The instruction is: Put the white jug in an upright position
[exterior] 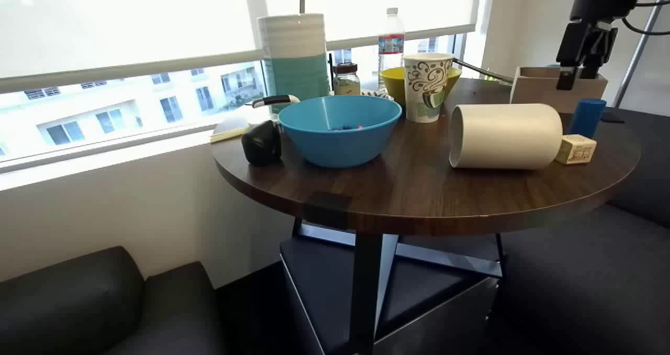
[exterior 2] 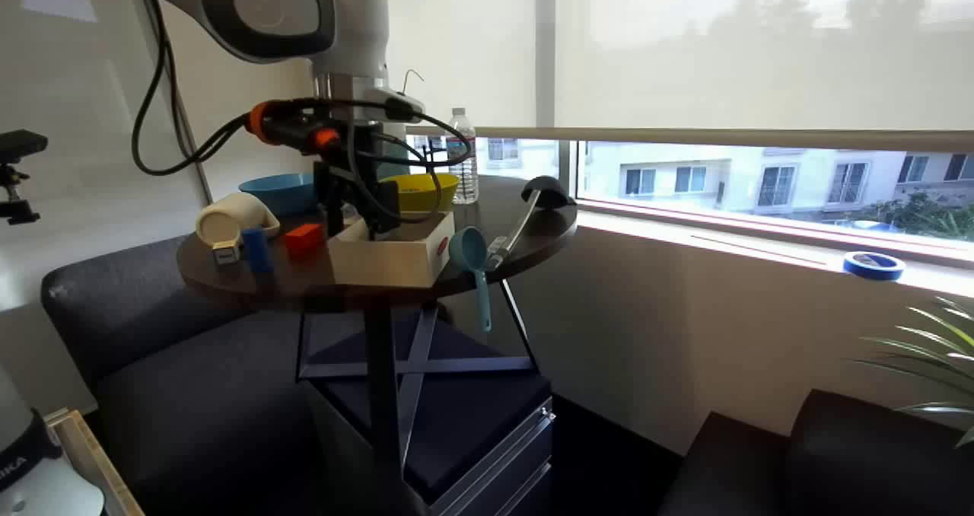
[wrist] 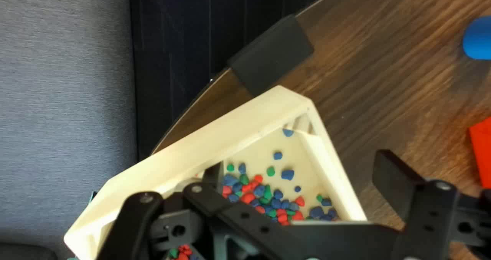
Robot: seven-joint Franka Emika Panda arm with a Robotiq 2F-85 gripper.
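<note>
The white jug (exterior: 507,136) lies on its side on the table, its open mouth facing left in an exterior view. In an exterior view its closed end and handle show on the white jug (exterior 2: 228,218). The jug is out of the wrist view. My gripper (wrist: 303,177) is open and empty, one finger over the inside of a cream box and the other outside its wall. In both exterior views the gripper (exterior: 578,77) (exterior 2: 356,225) points down at the box, apart from the jug.
The cream box (exterior 2: 384,263) holds several coloured pebbles. A blue cylinder (exterior: 587,118) and small cream block (exterior: 576,150) stand beside the jug. A red block (exterior 2: 304,240) lies between cylinder and box. A blue bowl (exterior: 340,140), patterned cup (exterior: 426,90) and yellow bowl (exterior 2: 418,192) stand further along.
</note>
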